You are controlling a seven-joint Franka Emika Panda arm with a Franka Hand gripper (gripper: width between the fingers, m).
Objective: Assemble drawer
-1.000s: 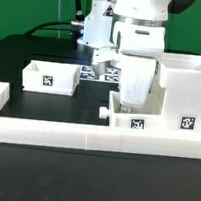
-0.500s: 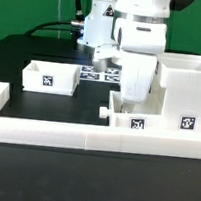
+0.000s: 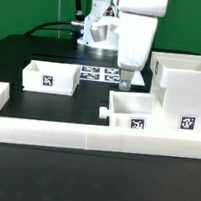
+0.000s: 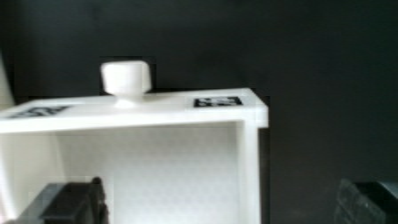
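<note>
My gripper (image 3: 122, 83) hovers spread and empty over the drawer (image 3: 138, 105), parked beside the case (image 3: 185, 87), ready for sliding in, I reckon.

A white robot arm's end effector (image 3: 123, 83) hangs just above a small white open-topped drawer box (image 3: 137, 112), whose round knob (image 3: 104, 112) points toward the exterior view's left. A taller white open box (image 3: 185, 89) stands just beside it on the exterior view's right. A small white tray (image 3: 48, 78) sits well apart on the black surface (image 3: 29, 46).

arm (image 3: 137, 34): white, smooth rounded casing | tool (image 3: 123, 84): white body, black fingers (image 4: 68, 203) | cable (image 3: 54, 26): black
</note>
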